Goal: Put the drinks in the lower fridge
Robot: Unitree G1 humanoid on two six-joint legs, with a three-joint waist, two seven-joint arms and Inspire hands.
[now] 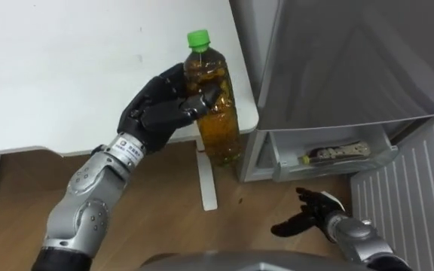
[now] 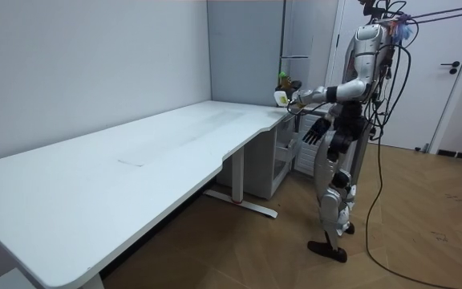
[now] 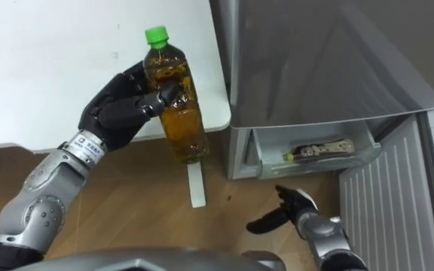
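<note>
A clear bottle (image 1: 215,113) of amber drink with a green cap is held upright in the air at the corner of the white table (image 1: 66,68). My left hand (image 1: 160,109) is shut on it, fingers wrapped round its upper half. The same bottle (image 3: 178,105) and left hand (image 3: 119,111) show in the right eye view. My right hand (image 1: 313,214) hangs low and open above the wooden floor, in front of the grey fridge (image 1: 337,68). The fridge's lower part stands open, with a white shelf (image 1: 322,154) showing. In the room view I stand at the table's far end, bottle (image 2: 282,83) raised.
A flat packet (image 1: 337,153) lies in the open lower shelf. A white ribbed panel (image 1: 401,203) stands at the right beside it. The table's white leg (image 1: 207,177) drops to the floor just under the bottle. A white door (image 2: 447,72) is behind me.
</note>
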